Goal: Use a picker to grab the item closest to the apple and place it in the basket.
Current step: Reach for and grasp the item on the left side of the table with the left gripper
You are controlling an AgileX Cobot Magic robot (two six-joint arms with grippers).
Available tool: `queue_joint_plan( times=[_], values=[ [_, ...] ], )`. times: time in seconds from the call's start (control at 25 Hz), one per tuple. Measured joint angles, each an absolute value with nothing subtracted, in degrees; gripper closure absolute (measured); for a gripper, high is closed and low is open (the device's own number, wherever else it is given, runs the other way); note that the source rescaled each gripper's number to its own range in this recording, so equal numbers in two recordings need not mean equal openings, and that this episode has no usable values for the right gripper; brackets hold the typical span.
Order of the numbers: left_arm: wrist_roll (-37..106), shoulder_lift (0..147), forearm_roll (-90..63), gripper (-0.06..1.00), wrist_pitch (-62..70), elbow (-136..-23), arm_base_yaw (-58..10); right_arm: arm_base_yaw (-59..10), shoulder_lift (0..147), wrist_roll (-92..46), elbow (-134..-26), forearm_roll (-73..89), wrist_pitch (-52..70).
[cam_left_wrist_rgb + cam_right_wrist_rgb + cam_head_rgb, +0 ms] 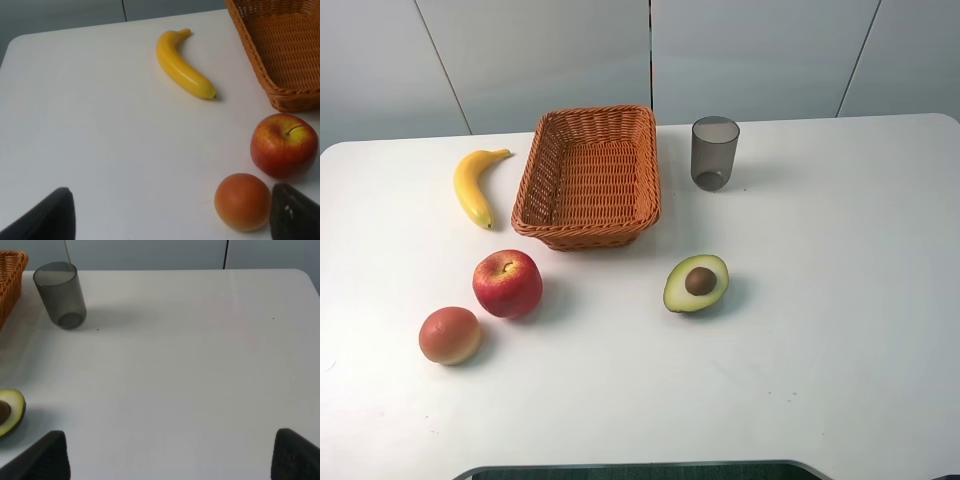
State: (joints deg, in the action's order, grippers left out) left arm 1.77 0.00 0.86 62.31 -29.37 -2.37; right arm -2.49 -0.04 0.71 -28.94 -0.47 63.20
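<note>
A red apple (pixel 507 283) lies on the white table (pixel 820 300) in front of the woven orange basket (pixel 590 175). Nearest to it is a round orange-pink fruit (pixel 450 335), just to its front left and barely apart from it. In the left wrist view the apple (pixel 283 145) and the round fruit (pixel 242 201) show beside one dark fingertip (pixel 295 215). My left gripper (pixel 172 220) is open, with bare table between its fingers. My right gripper (pixel 171 457) is also open over bare table. Neither gripper shows in the high view.
A yellow banana (pixel 475 185) lies left of the basket. A grey translucent cup (pixel 714 152) stands to the basket's right. A halved avocado (pixel 696 283) with its pit lies in front of the basket, right of the apple. The basket holds nothing.
</note>
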Motion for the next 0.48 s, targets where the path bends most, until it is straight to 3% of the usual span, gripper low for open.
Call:
queue_joint_plan(
  times=[0.48],
  values=[
    [1.77,0.0,0.86,-0.06,62.31,-29.37,-2.37,-2.49,-0.04,0.71,-28.94,-0.47,63.2]
  ],
)
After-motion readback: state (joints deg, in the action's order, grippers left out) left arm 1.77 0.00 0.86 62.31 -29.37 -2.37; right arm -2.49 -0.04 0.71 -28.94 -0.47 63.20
